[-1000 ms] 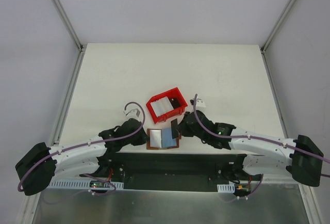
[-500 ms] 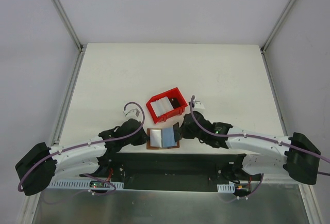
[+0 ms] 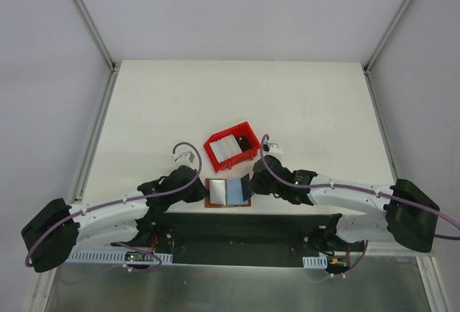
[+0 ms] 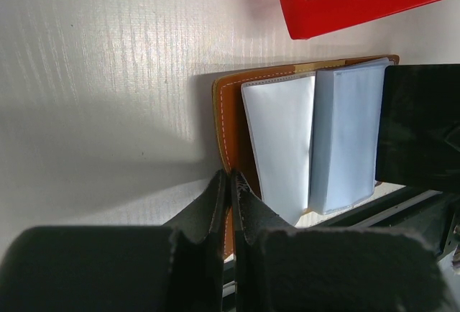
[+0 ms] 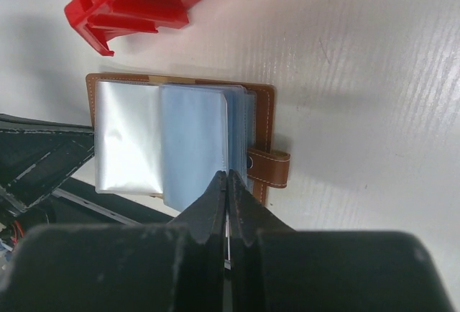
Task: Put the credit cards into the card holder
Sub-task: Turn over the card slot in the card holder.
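White table (image 3: 180, 96), red tray (image 3: 241, 159) holding cards (image 3: 226, 147), open card holder (image 3: 228, 191)

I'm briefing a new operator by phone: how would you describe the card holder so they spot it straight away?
On the white table, look near the front edge, just in front of the red tray. The card holder lies open there. It is a flat brown wallet with pale, clear sleeves, unlike the boxy red tray.
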